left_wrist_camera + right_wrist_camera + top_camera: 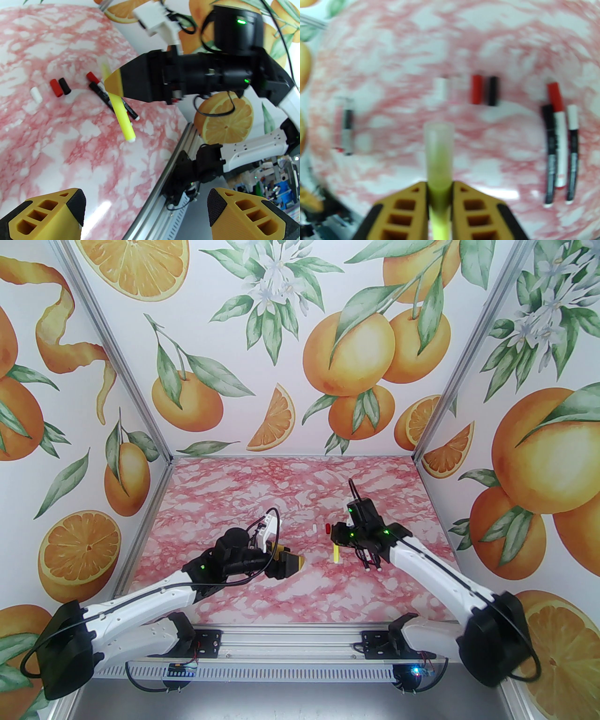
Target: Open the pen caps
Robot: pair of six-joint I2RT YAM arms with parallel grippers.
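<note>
The right gripper [440, 187] is clenched on the slim yellow plastic pen [121, 112], right of the scene's centre. Its long axis runs near-far, with the translucent cap [439, 140] pointing far and the butt near. The left gripper [146, 204] hangs released, jaws apart.

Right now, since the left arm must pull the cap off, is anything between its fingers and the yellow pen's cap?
Nothing visible does. The open left gripper faces the yellow pen, clamped in the right gripper. The pen's clear cap sticks out past the right fingers, and the loose caps and other pens lie beyond it.
</note>
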